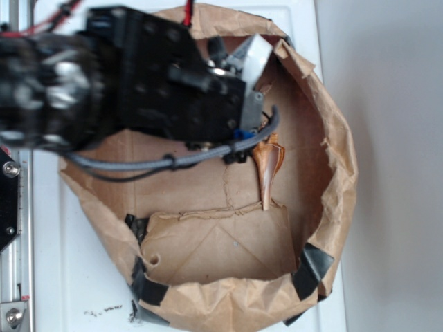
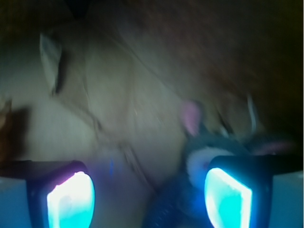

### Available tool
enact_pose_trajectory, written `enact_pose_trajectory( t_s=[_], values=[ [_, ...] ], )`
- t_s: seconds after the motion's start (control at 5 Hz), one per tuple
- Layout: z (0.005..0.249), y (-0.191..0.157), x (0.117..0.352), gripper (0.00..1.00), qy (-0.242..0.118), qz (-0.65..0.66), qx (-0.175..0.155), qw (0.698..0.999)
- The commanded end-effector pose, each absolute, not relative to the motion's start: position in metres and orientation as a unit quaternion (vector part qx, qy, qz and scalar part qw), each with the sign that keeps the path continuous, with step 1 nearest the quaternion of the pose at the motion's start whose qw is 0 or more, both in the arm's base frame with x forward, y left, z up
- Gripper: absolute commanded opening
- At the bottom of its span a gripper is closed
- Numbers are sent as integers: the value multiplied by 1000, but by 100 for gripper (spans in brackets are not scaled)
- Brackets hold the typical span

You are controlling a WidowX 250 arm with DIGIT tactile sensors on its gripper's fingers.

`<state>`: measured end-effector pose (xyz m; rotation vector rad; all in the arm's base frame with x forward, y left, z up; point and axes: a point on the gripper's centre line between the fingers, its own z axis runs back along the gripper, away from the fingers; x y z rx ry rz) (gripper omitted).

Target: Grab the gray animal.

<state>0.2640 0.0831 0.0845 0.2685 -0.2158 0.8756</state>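
The gray animal [image 2: 209, 147] lies on the brown paper floor of the bag, and only the wrist view shows it: a pink-lined ear stands up, a white muzzle sits below it, and the body runs down and toward the bottom edge of the frame. It is not centred between the jaws. It sits hard against the right-hand finger pad [image 2: 227, 197], partly hidden behind it, while the left-hand finger pad [image 2: 70, 202] stands well apart over bare paper. The gripper [image 2: 148, 199] is wide open, holding nothing.

So the coming move seems to turn on a sideways offset: the toy lies toward the right of the gap as this camera sees it, and the jaws probably need to shift that way before closing, or the right pad may land on the toy's head instead of beside it.

In the exterior view the arm [image 1: 138, 76] covers the toy entirely, reaching into the paper bag [image 1: 332, 166] on the white table [image 1: 83, 277]. The brown seashell [image 1: 267, 166] lies just beside the gripper's tip, upright-looking in the frame, pointed end down.
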Motion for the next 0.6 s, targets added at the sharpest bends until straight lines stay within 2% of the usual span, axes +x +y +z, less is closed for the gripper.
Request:
enact_pose_trajectory(
  t_s=[0.0,0.4],
  values=[
    [121,98,241,100,-137,429,125,884],
    [91,94,246,100,-131,431,175,875]
  ],
)
